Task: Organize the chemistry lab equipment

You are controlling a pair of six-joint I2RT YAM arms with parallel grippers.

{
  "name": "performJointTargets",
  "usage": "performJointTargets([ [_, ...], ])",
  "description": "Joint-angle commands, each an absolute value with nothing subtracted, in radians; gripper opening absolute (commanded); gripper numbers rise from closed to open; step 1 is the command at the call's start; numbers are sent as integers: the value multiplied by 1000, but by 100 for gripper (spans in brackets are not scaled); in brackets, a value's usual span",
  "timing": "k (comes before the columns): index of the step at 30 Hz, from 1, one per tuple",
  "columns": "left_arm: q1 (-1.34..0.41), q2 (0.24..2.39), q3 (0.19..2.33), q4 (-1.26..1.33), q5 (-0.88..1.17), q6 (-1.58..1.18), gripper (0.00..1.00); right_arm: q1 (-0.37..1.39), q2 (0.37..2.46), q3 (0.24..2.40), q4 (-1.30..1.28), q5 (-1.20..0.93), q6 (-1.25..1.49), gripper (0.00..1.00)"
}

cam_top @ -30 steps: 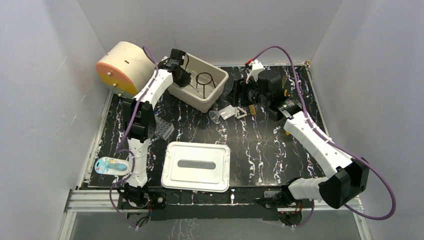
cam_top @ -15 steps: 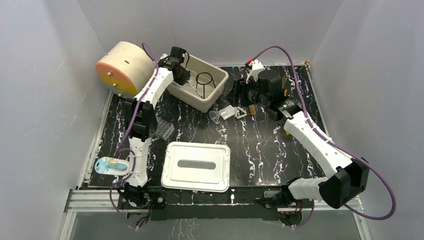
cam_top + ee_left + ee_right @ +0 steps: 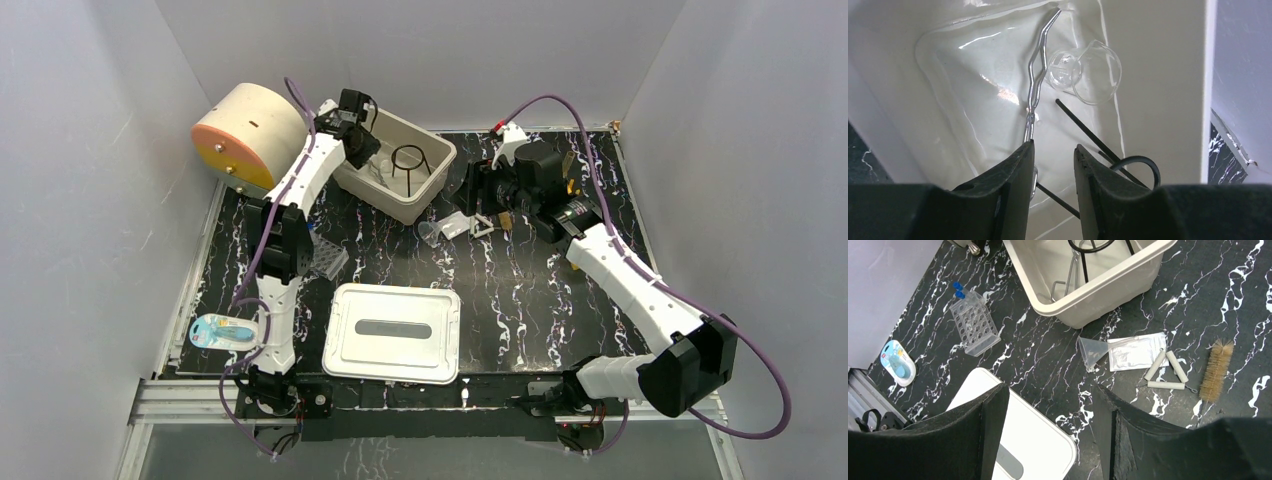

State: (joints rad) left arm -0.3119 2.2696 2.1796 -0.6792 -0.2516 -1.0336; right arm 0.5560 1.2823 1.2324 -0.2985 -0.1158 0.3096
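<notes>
My left gripper (image 3: 1053, 150) hangs inside the cream bin (image 3: 1158, 75), open, with nothing between its fingers. Below it on the bin floor lie bent metal forceps (image 3: 1035, 85), an upright clear beaker (image 3: 1088, 72) and the black wire ring stand (image 3: 1128, 165). My right gripper (image 3: 1050, 410) hovers open above the table. Ahead of it on the marble lie a clear funnel (image 3: 1091, 351), a small plastic bag (image 3: 1137, 351), a triangle of white tubes (image 3: 1168, 372) and a tan-bristled brush (image 3: 1216, 370). A clear rack with blue-capped vials (image 3: 975, 322) stands at the left.
A white lid (image 3: 392, 332) lies flat near the front edge. A big cream cylinder with an orange face (image 3: 245, 135) sits at the back left beside the bin (image 3: 420, 195). A blue packet (image 3: 222, 331) lies at the front left. Grey walls enclose the table.
The left gripper's jaws have parted and it has lifted slightly inside the bin; a clear beaker now shows on the bin floor. The right arm has barely moved.
</notes>
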Motion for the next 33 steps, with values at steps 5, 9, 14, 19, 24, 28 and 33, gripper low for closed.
performJointTargets([
  [5,-321,2020,2171,-668,-279,-827,39,552,1266,1201,-291,-84,287,70],
  [9,-322,1908,2060,-637,-228,-696,50,552,1307,1186,-312,-62,264,73],
  [14,-320,1727,1835,-538,-108,-563,74,560,1386,1193,-342,-9,256,75],
  [19,-311,1464,1497,-327,-22,-535,98,577,1461,1206,-347,31,277,75],
  [24,-306,1301,1254,-184,125,-618,98,573,1545,1200,-352,78,389,75],
  [28,-316,1274,1163,-161,244,-686,98,553,1618,1240,-408,87,483,73],
  [33,-391,1292,1064,-110,276,-763,98,531,1681,1283,-446,87,571,69],
])
